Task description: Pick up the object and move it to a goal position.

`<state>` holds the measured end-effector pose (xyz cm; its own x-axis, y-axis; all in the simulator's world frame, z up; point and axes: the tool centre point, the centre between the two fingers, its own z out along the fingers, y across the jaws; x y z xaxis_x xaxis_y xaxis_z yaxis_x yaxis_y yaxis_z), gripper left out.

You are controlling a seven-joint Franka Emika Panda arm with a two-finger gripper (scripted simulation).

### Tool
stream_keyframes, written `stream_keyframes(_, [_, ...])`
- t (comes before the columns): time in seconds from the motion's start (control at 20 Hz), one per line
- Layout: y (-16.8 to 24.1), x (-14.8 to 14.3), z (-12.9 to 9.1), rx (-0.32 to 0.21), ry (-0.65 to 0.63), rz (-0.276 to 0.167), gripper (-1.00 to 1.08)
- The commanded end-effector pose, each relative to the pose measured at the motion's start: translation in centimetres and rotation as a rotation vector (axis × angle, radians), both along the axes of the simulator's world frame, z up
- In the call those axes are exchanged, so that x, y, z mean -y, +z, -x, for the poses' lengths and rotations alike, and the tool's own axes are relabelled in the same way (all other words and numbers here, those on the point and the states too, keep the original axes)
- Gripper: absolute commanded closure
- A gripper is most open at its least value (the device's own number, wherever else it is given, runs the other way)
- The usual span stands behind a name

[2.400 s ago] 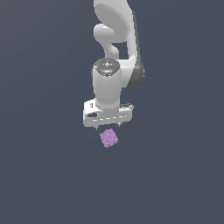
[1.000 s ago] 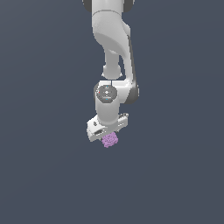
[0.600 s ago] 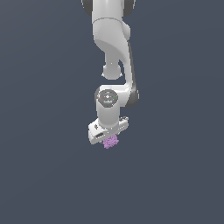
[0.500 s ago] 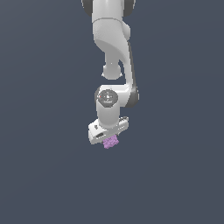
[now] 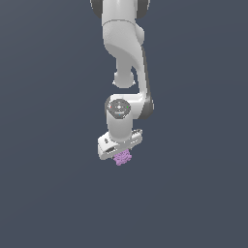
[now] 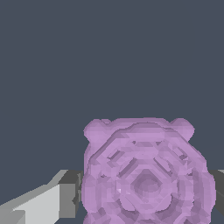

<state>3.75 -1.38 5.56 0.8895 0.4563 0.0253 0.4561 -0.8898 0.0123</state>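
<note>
The object (image 5: pixel 123 158) is a small light-purple lump with a bumpy, swirled surface. It sits just under the white hand of my gripper (image 5: pixel 119 149), which has come down over it from above. In the wrist view the object (image 6: pixel 144 175) fills the space between my two fingers. One light-grey finger with a dark pad (image 6: pixel 72 194) presses one side, and the edge of the other finger (image 6: pixel 220 188) touches the opposite side. The gripper (image 6: pixel 148 199) is shut on the object. No goal marker shows in either view.
The white arm (image 5: pixel 127 58) reaches down from the top of the exterior view. Around it there is only a plain dark grey-blue surface (image 5: pixel 48 184).
The hand has come down from above the object until its fingers stand on both sides of it. The object has stayed almost where it was.
</note>
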Motion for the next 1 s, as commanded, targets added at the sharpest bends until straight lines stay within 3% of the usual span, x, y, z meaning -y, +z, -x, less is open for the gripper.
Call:
stream_keyframes(0.0, [-0.1, 0.1, 0.1, -0.002, 0.0, 0.0, 1.08])
stream_keyframes(0.4, [2.2, 2.7, -0.5, -0.005, -0.001, 0.0, 1.08])
stream_keyframes(0.95, [9.3, 11.2, -2.3, -0.015, -0.001, -0.001, 1.08])
